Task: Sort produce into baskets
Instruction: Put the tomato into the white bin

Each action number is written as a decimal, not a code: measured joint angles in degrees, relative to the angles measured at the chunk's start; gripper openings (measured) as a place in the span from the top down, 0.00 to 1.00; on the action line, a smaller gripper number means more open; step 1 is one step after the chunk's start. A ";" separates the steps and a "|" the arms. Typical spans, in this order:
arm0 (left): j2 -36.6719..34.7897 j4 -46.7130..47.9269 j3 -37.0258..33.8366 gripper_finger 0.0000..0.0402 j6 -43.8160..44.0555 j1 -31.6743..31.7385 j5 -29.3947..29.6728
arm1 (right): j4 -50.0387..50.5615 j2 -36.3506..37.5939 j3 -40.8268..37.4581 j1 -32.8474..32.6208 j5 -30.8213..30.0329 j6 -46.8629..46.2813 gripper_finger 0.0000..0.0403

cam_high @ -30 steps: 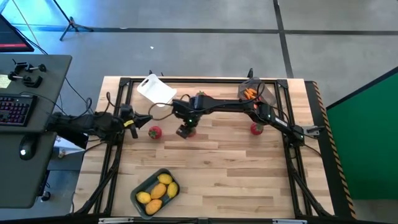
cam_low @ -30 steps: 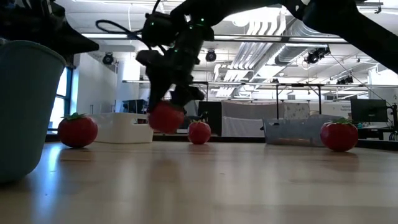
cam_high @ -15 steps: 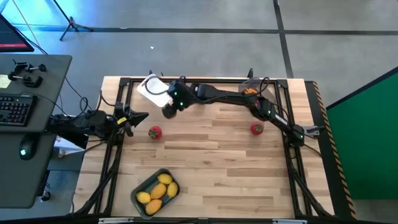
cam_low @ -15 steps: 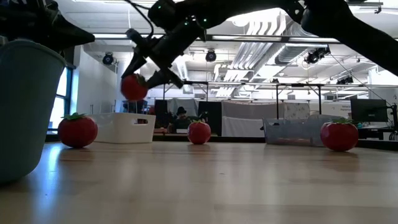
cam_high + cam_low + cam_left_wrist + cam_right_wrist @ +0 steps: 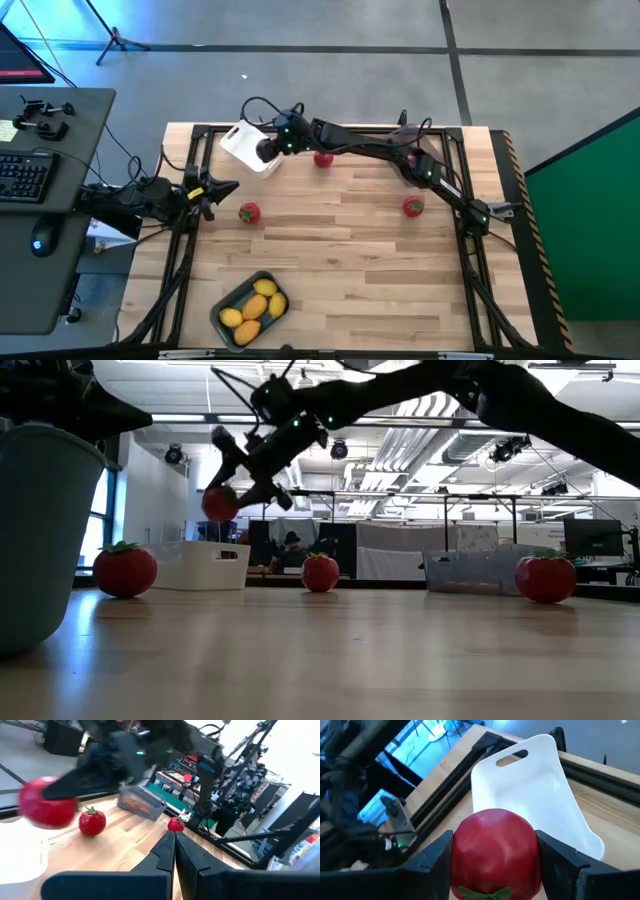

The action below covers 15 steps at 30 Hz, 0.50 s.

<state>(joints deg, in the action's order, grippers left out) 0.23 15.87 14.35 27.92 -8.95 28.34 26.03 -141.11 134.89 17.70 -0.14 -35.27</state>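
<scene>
Tomato (image 5: 496,851) sits clamped between right gripper (image 5: 495,857) jaws — poised above white basket (image 5: 535,800).

Right tool (image 5: 495,855) gripping, left tool (image 5: 174,851) closed.

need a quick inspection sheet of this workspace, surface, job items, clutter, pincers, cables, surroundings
surface: wooden table in a black frame
job's things: white bin at the far left corner; grey-blue bin with yellow fruit near the front; see-through bin far right; three red fruits loose on the table
clutter: nothing seen
pincers: right pincer shut on a red fruit above the white bin; left pincer shut, empty, at the left edge
cables: black cable looped off the right arm
surroundings: desk with keyboard left; green panel right
</scene>
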 joint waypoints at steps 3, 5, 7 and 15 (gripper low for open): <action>0.03 -0.24 0.00 1.00 -0.01 0.00 -1.86 | -1.07 -1.27 -0.02 1.27 -0.27 -0.78 0.48; 0.25 -0.27 0.00 1.00 0.04 0.00 -3.33 | -1.33 -1.85 -0.02 1.99 -0.47 -0.77 0.48; 0.79 -0.14 0.00 1.00 0.07 0.00 -4.08 | -2.34 -2.36 -0.02 2.58 -0.84 -0.78 0.48; 2.68 -0.11 0.00 1.00 0.96 0.00 -3.83 | -4.10 -3.99 -0.04 2.96 -0.27 -0.46 0.48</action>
<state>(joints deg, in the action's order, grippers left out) 2.91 15.76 14.35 28.88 -8.95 24.51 21.93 -145.10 134.85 20.66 -0.41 -35.73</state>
